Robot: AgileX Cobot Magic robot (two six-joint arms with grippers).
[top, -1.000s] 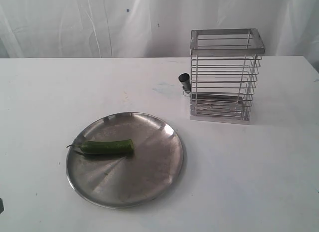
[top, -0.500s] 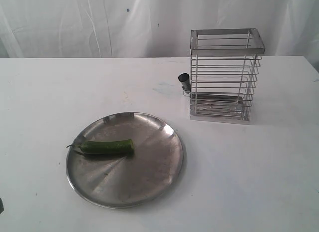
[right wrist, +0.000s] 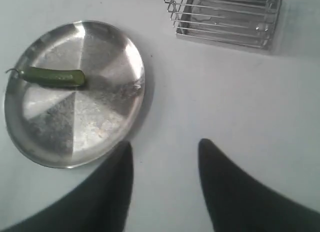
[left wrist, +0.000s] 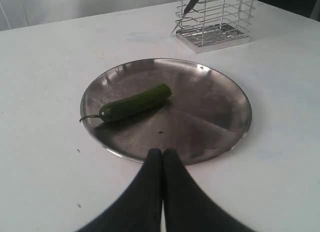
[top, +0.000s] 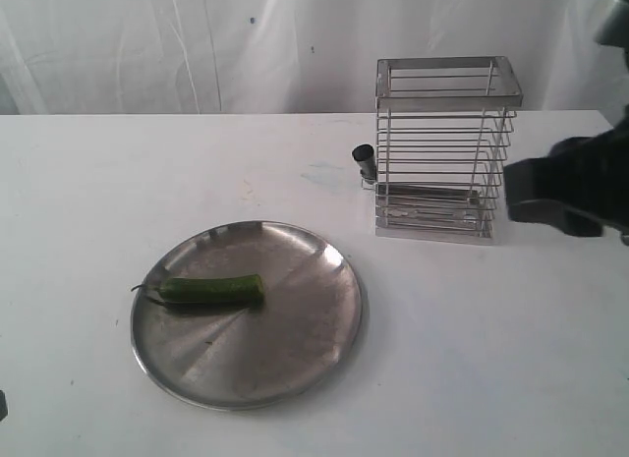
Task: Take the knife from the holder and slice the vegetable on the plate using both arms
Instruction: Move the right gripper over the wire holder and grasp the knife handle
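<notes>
- Landmark: plate (top: 339, 329), on the white table (top: 88, 182).
- Left gripper (left wrist: 162, 153): fingers pressed together, holding nothing, hovering just off the plate's near rim in the left wrist view. In the exterior view it isn't identifiable.
- Vegetable (top: 211, 289): lies on the left part of the plate, stem toward the rim, cut end toward the centre. Looks light, smooth-skinned and round, so it'll likely roll or skid on steel. Pin it near the stem end, leaving the cut end free for the blade.
- Knife (top: 365, 163): in the holder (top: 444, 148), beyond the plate to the right. Black handle pokes out through the wires on the side facing the plate. Slim, stiff, light by the look; take it by the handle, pull along its axis so the blade doesn't snag the wires.
- Right gripper (right wrist: 165, 154): fingers spread, empty. It hangs right of the holder, well apart from the plate; knife handle sits on the holder's far side from it.
</notes>
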